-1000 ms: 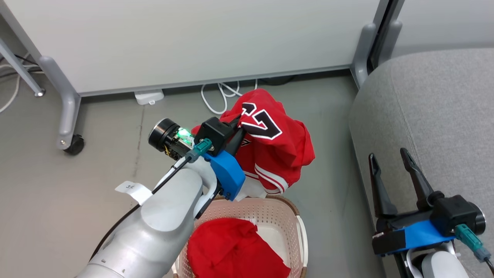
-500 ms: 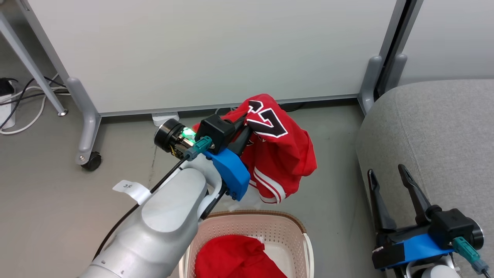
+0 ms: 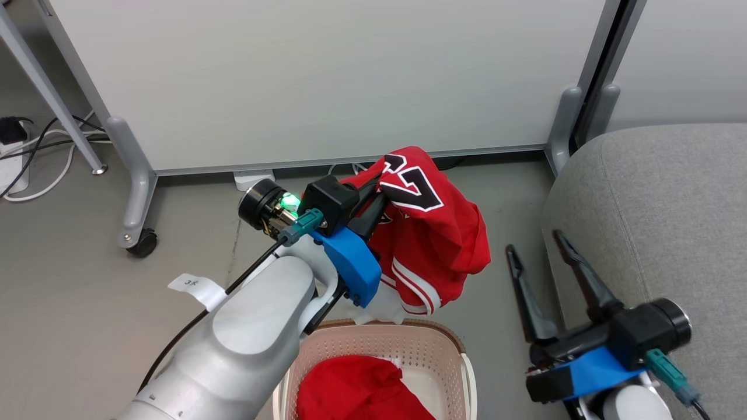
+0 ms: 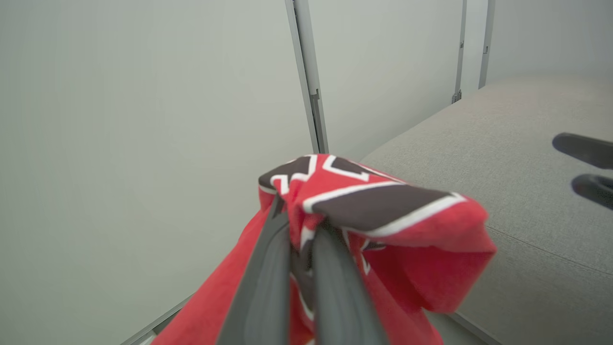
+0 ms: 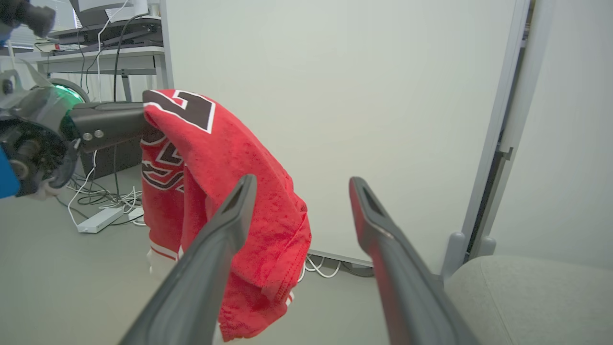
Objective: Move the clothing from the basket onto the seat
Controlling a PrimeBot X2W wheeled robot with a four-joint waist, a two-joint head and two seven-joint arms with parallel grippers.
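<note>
My left gripper [image 3: 379,188] is shut on a red lettered garment [image 3: 435,239] that hangs in the air above the floor, behind the basket [image 3: 455,341]. The left wrist view has the two fingers [image 4: 268,268] pinching the lettered garment [image 4: 383,211], with the grey seat [image 4: 527,215] beyond it. A plain red garment [image 3: 356,391] lies inside the basket. My right gripper [image 3: 534,240] stands open, empty, between the hanging garment and the seat [image 3: 659,216]. From the right wrist, the hanging garment [image 5: 230,182] is mostly behind and left of the left finger.
A pale wheeled partition panel [image 3: 327,76] stands behind, its caster [image 3: 140,242] at the left. Cables and a power strip [image 3: 254,178] lie on the floor under it. A table leg [image 3: 52,99] slants at the far left.
The head camera tilted up, so the scene dropped in the picture. My right gripper swung left, away from the seat and closer to the hanging garment. The left grip holds unchanged.
</note>
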